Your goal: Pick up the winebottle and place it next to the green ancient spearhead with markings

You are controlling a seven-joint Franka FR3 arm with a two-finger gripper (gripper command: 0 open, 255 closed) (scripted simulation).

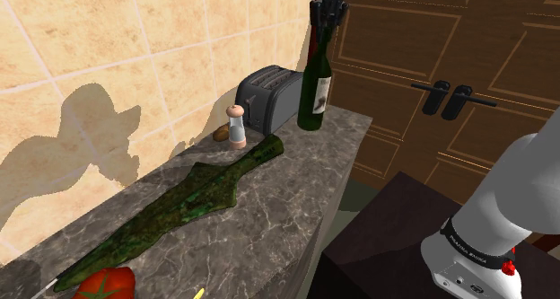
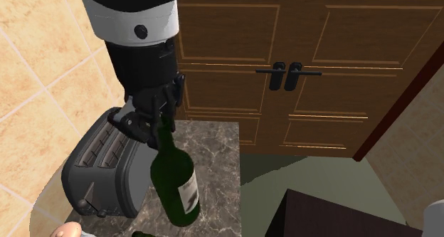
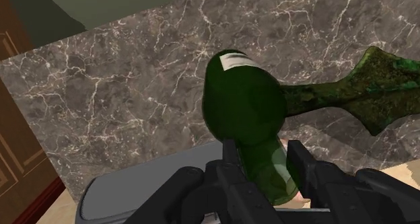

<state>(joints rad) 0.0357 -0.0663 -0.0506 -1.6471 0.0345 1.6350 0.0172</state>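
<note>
A dark green wine bottle (image 1: 314, 83) with a pale label stands upright over the far end of the marble counter (image 1: 296, 207), beside the toaster. My gripper (image 1: 328, 17) is shut on its neck from above. In the second exterior view the bottle (image 2: 175, 180) hangs slightly tilted under the gripper (image 2: 162, 123). The wrist view has both fingers (image 3: 232, 163) clasping the neck of the bottle (image 3: 246, 101). The green mottled spearhead (image 1: 179, 207) lies flat along the counter, its narrow end pointing toward the bottle. That end (image 3: 363, 88) lies close beside the bottle's base. I cannot tell whether the base touches the counter.
A grey toaster (image 1: 267, 95) sits against the tiled wall just behind the bottle. A small shaker (image 1: 236, 127) and a brown lump (image 1: 221, 134) stand next to it. A red tomato (image 1: 106, 284) lies at the near end. Brown double doors (image 1: 449, 73) rise beyond the counter edge.
</note>
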